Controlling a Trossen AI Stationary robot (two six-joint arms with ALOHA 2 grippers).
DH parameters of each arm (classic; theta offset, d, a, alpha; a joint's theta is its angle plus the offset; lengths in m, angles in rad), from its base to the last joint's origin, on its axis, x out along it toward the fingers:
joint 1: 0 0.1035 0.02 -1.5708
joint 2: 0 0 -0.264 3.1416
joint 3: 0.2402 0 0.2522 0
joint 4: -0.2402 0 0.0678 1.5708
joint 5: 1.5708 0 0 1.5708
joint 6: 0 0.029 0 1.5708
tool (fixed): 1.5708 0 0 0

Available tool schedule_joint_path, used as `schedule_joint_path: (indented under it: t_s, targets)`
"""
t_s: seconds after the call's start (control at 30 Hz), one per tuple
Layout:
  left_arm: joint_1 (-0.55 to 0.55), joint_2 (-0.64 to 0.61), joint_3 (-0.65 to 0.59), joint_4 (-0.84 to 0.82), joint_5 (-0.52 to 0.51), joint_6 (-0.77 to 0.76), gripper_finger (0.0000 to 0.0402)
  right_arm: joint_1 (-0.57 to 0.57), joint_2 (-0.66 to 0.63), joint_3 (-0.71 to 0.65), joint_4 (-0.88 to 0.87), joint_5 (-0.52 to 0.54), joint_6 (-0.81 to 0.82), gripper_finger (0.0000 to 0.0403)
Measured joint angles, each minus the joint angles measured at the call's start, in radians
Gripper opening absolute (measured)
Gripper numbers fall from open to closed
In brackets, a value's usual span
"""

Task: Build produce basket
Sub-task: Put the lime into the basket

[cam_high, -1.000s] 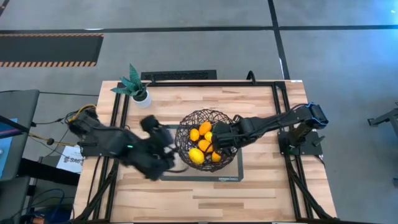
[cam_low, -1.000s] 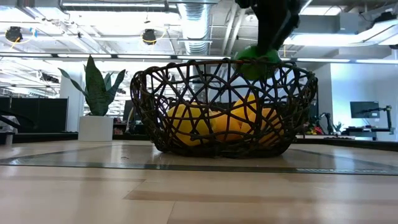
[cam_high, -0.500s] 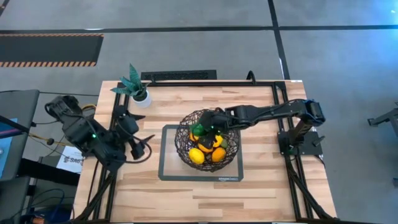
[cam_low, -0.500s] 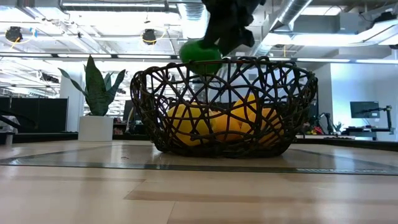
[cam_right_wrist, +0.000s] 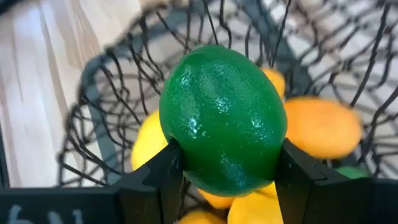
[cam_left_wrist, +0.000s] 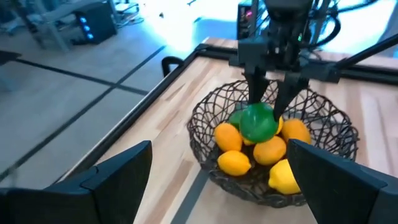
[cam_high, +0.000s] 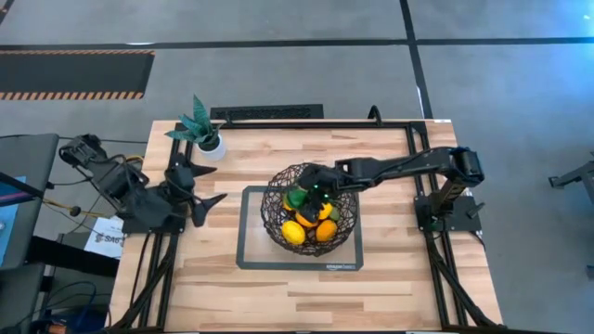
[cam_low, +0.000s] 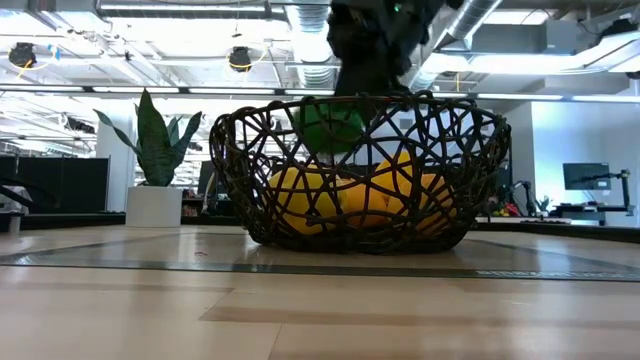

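The dark brown wire basket [cam_high: 278, 186] stands on a grey-framed mat [cam_high: 251, 256] at mid-table and holds several orange and yellow fruits [cam_high: 295, 232]. My right gripper [cam_high: 307, 191] reaches in from the table's right and is shut on a green lime [cam_high: 296, 198]. The lime hangs inside the basket below the rim [cam_low: 333, 128], above the other fruits [cam_low: 300, 190]. The left wrist view also shows the lime [cam_left_wrist: 258, 122]. My left gripper [cam_high: 212, 184] is open and empty near the table's left edge, pointing toward the basket. My right gripper pinches the lime's two opposite sides [cam_right_wrist: 177, 146] between its two fingers [cam_right_wrist: 163, 171]. The fingers point down from above, slanting in from the table's right. The lime hangs clear between the fingertips inside the basket, just over the pile of fruit.
A teal-leaved plant in a white pot [cam_high: 205, 131] stands at the table's far left corner. Black frame rails [cam_high: 413, 158] run along the table's sides. Bare wood lies in front of the mat [cam_high: 306, 297] and to its left.
My right gripper has carried the lime from the basket's right rim toward its left side, then lowered it below the rim. My left gripper has drawn back from the mat's left edge toward the table's left edge.
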Motion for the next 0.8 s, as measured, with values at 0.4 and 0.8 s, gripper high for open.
schedule_joint_path:
  t_s: [0.4,0.8]
  targets:
    - [0.258,-0.185,-0.169,0.359,0.267,0.404,0.0359,-0.063,0.001,-0.126,0.222,-0.198,0.006,0.0194]
    - [0.512,-0.147,-0.19,0.36,0.584,0.473,0.0359,-0.066,-0.001,-0.121,-0.036,-0.056,0.073,0.0204]
